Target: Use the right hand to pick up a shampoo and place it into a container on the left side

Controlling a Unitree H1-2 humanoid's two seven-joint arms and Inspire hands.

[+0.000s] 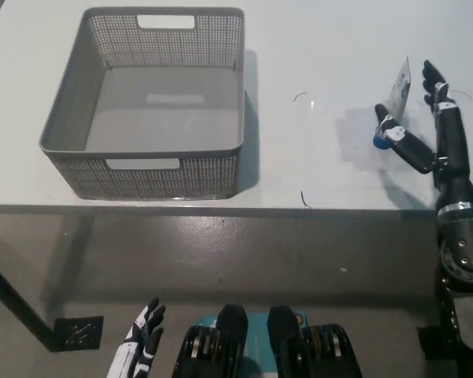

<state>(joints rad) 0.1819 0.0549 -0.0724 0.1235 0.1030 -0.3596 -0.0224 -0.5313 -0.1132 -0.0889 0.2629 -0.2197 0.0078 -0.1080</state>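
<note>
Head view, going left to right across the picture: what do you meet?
Left hand low below the table edge → grey basket → shampoo tube → right hand, open around the tube.

Right hand (426, 130) open — left hand (142, 346) low.

**Bright, even light; sharp picture with soft shadows**

The white tabletop (339, 47) is brightly and evenly lit, nearly washed out toward the top right. The grey basket (162, 169) throws a soft shadow to its right, and the tube (396, 106) leaves a faint one to its left. The floor (221, 260) below is dimmer, with dull glossy reflections. Focus is crisp throughout; the right robot hand (426, 118) shows no motion blur.
</note>
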